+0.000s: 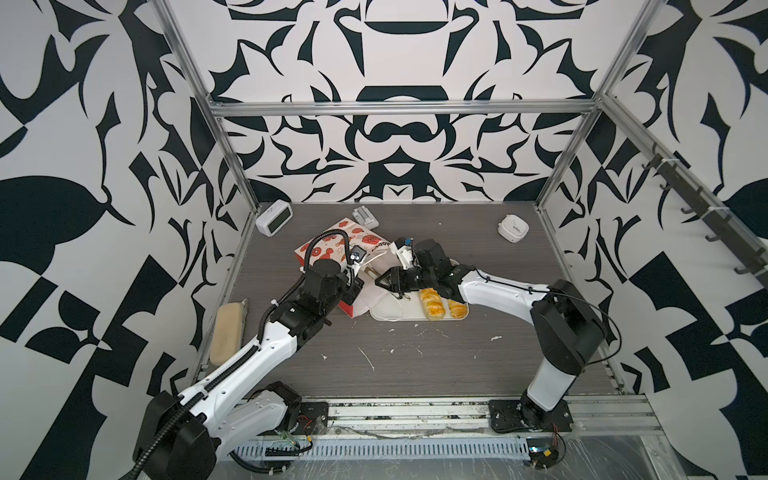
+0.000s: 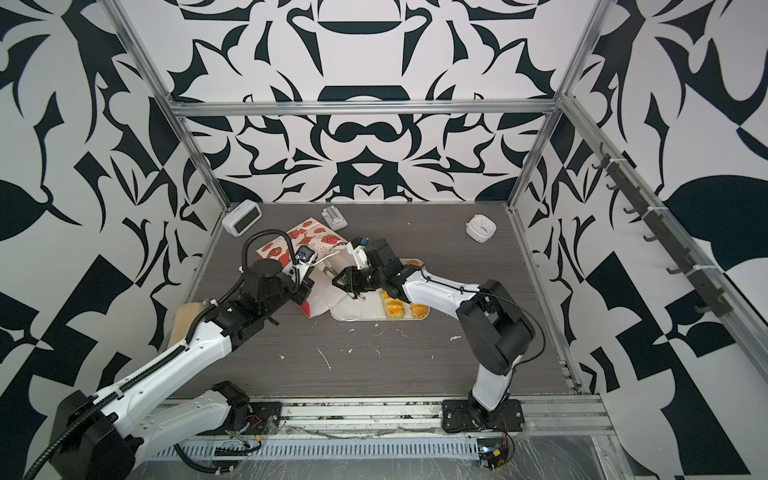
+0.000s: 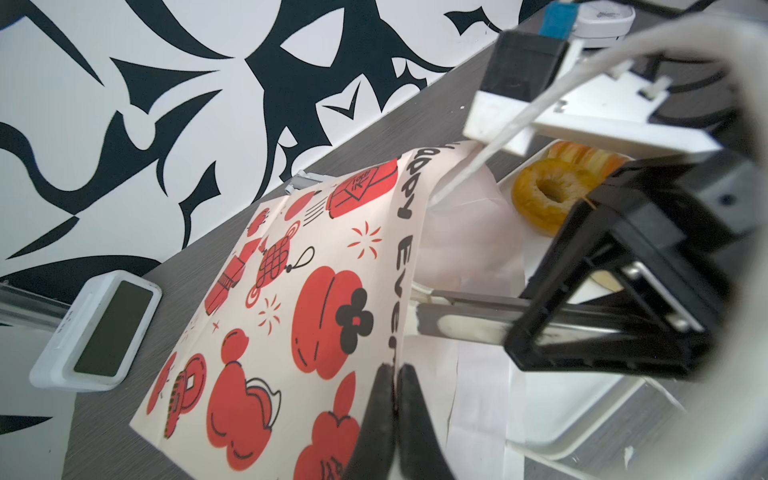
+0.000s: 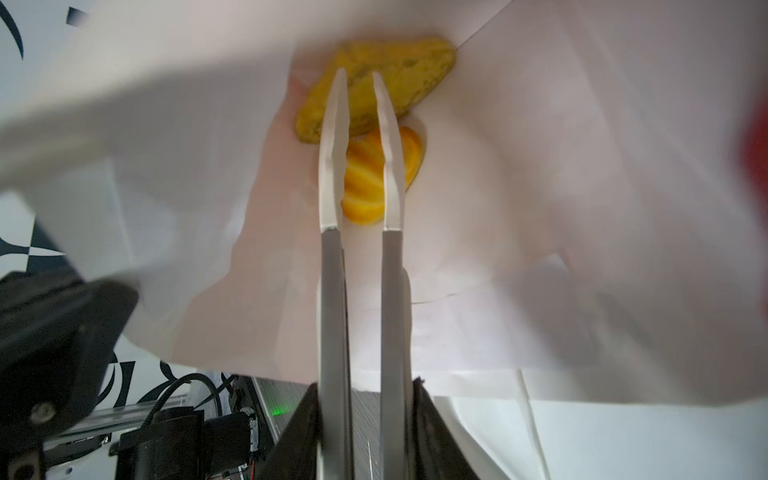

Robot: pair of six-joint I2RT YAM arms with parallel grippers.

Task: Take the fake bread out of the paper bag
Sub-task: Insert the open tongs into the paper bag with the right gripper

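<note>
Inside the paper bag (image 4: 540, 208), a ridged bun (image 4: 365, 178) and a darker pastry (image 4: 407, 70) lie at the tips of the tongs (image 4: 332, 291), whose blades stand slightly apart. The right gripper (image 4: 365, 386) clamps the tongs' handles. Only the left wrist view shows the left gripper (image 3: 397, 374) pressed together on the bag's rim, and a bagel (image 3: 536, 199) on the tray (image 3: 582, 419) beside the bag's mouth.
</note>
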